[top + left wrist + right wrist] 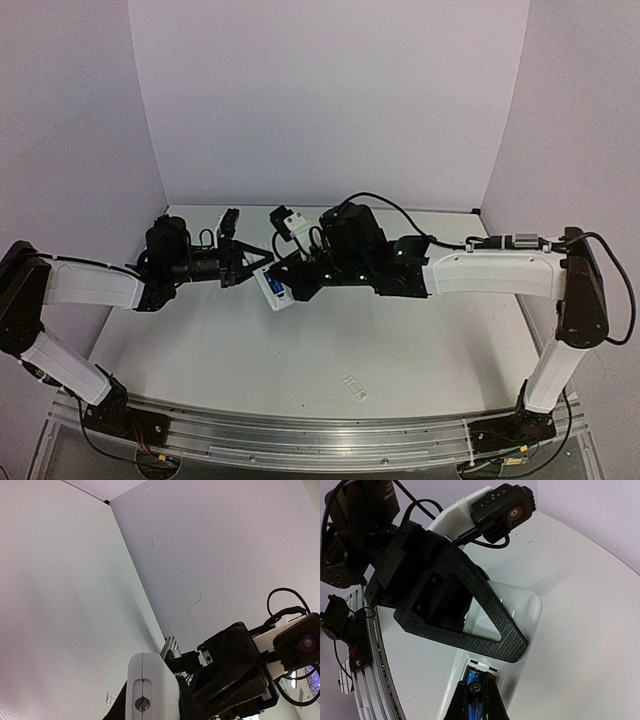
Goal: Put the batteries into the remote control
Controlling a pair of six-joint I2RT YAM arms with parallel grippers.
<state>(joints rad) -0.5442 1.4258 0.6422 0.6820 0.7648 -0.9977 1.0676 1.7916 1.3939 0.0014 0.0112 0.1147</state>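
**Top view.** Left tool [262, 268] is clamped on the remote control [276, 291], mid-table. Right tool [296, 284] meets it from the other side, jaws pressed together. A blue battery [271, 287] shows in the remote's open back. A clear cover piece [355, 387] lies well apart, near the front rail. The table [430, 340] is bare to the right and front, with walls close behind.

**Left wrist.** The white end of the remote [150, 685] sits between this tool's fingers. The right arm [235, 672] crowds in just beside it.

**Right wrist.** Right tool [476, 682] is closed to a point, tips at the battery [472, 691] in the compartment. I cannot tell whether they touch. The left tool's black finger [490, 617] crosses the remote's white body [522, 607].
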